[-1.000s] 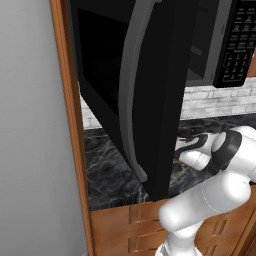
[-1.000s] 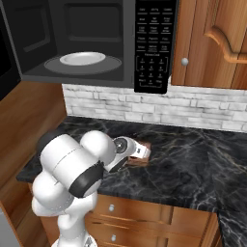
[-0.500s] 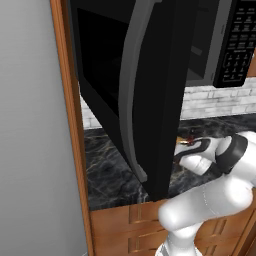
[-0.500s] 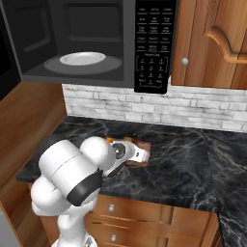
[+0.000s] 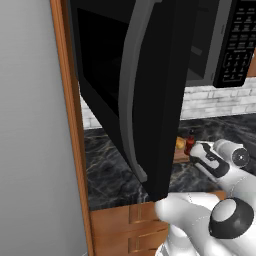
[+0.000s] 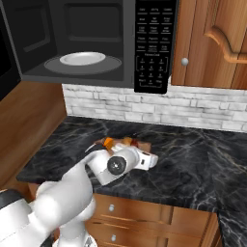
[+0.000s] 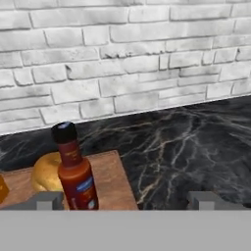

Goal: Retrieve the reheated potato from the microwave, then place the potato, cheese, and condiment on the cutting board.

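The microwave [image 6: 152, 48] hangs open above the counter, its door [image 5: 150, 90] swung wide and a bare white plate [image 6: 82, 59] inside. On the cutting board [image 7: 110, 179] stand the red condiment [image 7: 73, 169] and, just behind it, the round yellow-brown potato [image 7: 45, 171]. An orange edge of the cheese [image 7: 2, 188] shows at the far left. My gripper [image 7: 126, 201] is open and holds nothing, low over the board's right end, with the bottle just ahead of its left fingertip [image 7: 49, 200]. From the base I see the cheese [image 6: 108, 142], the condiment [image 5: 190, 142] and my gripper [image 6: 150, 160].
A white brick backsplash [image 7: 122, 63] runs behind the dark marble counter [image 6: 193, 164]. The open microwave door blocks the left side above the counter. Wooden cabinets [image 6: 212, 43] sit to the right of the microwave, with drawers [image 6: 144, 212] below the counter.
The arm's elbow has folded down toward the base while the hand stayed low by the board, shifting slightly. The jaws stayed open. Nothing on the board moved.
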